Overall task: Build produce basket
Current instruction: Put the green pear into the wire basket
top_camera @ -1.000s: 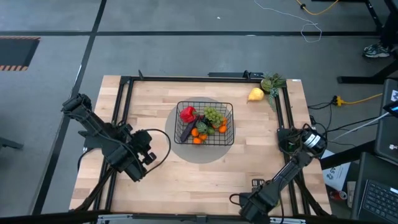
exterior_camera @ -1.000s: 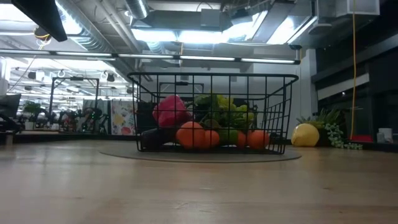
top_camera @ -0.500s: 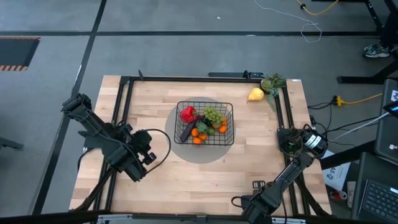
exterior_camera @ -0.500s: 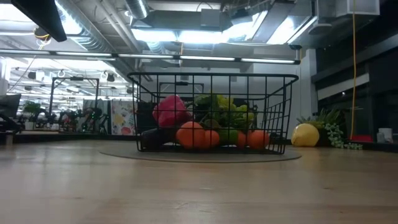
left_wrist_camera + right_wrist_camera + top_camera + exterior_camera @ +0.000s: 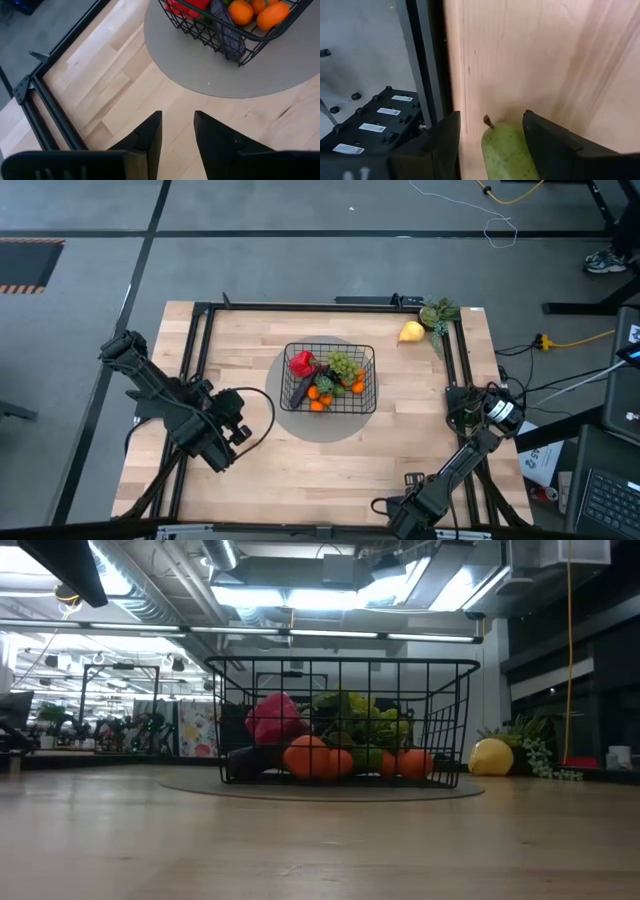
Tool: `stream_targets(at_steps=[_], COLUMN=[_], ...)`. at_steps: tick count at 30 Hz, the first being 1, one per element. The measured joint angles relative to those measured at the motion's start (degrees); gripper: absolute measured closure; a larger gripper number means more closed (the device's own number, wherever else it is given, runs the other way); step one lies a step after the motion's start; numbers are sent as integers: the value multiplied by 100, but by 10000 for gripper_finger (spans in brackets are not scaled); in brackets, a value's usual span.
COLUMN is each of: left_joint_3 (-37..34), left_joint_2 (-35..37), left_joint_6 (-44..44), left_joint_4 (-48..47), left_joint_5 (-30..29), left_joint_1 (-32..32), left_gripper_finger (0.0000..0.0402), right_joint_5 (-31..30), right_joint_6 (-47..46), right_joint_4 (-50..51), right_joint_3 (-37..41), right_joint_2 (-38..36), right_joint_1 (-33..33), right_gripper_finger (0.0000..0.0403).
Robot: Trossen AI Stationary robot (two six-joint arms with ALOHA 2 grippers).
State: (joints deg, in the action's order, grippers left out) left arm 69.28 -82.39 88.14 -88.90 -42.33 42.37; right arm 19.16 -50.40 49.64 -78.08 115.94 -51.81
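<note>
The black wire basket [image 5: 330, 380] stands on a round grey mat [image 5: 300, 425] at mid-table. It holds a red pepper [image 5: 301, 363], green grapes [image 5: 343, 364], oranges [image 5: 320, 398] and a purple eggplant [image 5: 225, 25]. A yellow pear [image 5: 411, 332] lies on the wood at the far right, beside a leafy green bunch [image 5: 438, 313]. My left gripper [image 5: 178, 130] is open and empty over the wood, on the mat's near-left side. My right gripper [image 5: 492, 145] is at the table's near rail, right of the middle, open, with a green stemmed fruit [image 5: 507, 155] between its fingers. My right gripper has the green fruit between its two fingers, stem end [image 5: 486, 120] pointing away from the wrist. One finger [image 5: 545, 142] shows right against the fruit's side and the other [image 5: 442, 142] stands apart from it. I cannot tell whether the gripper touches the fruit.
A black frame rail [image 5: 200, 315] runs around the tabletop, and it passes close beside the green fruit in the right wrist view [image 5: 427, 65]. Bare wood lies between the basket and the near edge [image 5: 330, 470]. Cables and equipment sit off the table's right side [image 5: 560, 340].
</note>
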Motion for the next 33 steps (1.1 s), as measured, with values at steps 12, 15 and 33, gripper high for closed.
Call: stream_targets(at_steps=[12, 15, 33], left_joint_3=[0, 0, 0], left_joint_2=[0, 0, 0], left_joint_6=[17, 22, 12], left_joint_4=[7, 7, 9], left_joint_5=[0, 0, 0], left_joint_1=[0, 0, 0], left_gripper_finger=[292, 292, 292], right_joint_5=[-41, -44, -591], right_joint_6=[14, 14, 1090], right_joint_4=[-19, -17, 1732], right_joint_3=[0, 0, -782], right_joint_2=[0, 0, -20], right_joint_1=[-9, -13, 492], right_gripper_finger=[279, 312, 401])
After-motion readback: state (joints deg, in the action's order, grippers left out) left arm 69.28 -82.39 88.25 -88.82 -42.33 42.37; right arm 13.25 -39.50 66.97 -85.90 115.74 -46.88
